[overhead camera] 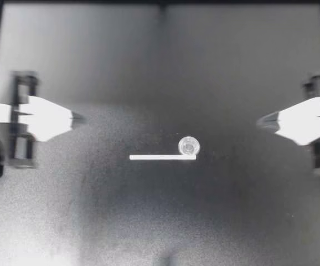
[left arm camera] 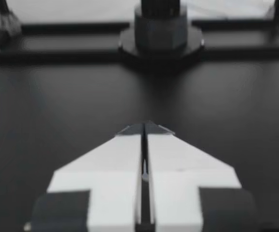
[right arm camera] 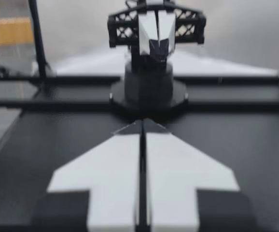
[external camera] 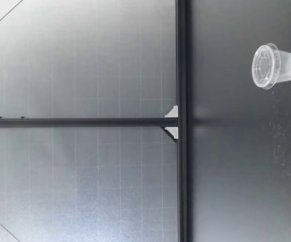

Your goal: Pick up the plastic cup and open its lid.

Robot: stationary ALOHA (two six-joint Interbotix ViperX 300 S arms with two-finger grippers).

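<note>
Nothing begun: the small clear plastic cup [overhead camera: 189,146] stands untouched, round lid [external camera: 263,65] on, well apart from my left gripper [overhead camera: 80,118] and right gripper [overhead camera: 261,121], both empty with fingers pressed together, so all 2 steps remain.

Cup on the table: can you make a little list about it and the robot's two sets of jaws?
cup: small clear plastic cup, upright, lid on
beside it: flat white strip on the black table
left gripper: jaws shut, empty, away from the cup
right gripper: jaws shut, empty, away from the cup
progress: cup not yet picked up
</note>
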